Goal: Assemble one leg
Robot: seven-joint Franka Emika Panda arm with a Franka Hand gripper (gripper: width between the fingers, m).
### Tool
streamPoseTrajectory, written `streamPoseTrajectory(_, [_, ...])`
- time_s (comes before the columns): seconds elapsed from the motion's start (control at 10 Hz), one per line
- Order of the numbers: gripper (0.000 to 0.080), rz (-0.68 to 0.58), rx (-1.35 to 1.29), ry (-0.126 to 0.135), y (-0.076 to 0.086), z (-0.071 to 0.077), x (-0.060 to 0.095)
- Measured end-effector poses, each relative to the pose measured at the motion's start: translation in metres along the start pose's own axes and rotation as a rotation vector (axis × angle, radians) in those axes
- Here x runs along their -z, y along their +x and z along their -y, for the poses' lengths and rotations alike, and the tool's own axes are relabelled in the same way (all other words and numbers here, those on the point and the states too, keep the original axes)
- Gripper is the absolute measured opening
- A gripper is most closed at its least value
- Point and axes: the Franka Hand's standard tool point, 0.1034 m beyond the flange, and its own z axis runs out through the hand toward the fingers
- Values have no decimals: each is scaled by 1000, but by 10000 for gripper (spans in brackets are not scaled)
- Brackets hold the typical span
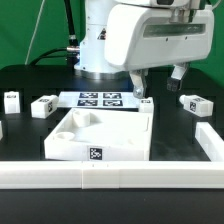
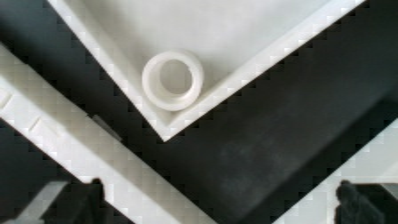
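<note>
The tool (image 1: pixel 160 88) is held apart and empty over a corner socket (image 2: pixel 173 80) of the panel (image 1: pixel 70 148); the nearest leg (image 1: pixel 193 103) is found on the desk (image 1: pixel 30 130), right behind the panel's back right corner in the exterior view.

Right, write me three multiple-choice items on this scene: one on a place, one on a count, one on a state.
1. Relative to the white panel, the leg nearest the gripper lies:
A) on top of it
B) on the black table, right behind its back right corner in the exterior view
C) inside one of its corners

2. The wrist view shows how many of the panel's round sockets?
A) none
B) one
C) three

3. The gripper is:
A) open and empty
B) shut on the leg
C) shut on the panel

1 B: the leg is right behind the panel's back right corner.
2 B: a single round socket sits at the corner.
3 A: its jaws stand apart with nothing between.
</note>
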Motion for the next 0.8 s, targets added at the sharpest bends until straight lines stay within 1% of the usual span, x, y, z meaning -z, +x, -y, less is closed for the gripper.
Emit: streamPoseTrajectory(0.8, [650,-2,16,0,0,0,-1])
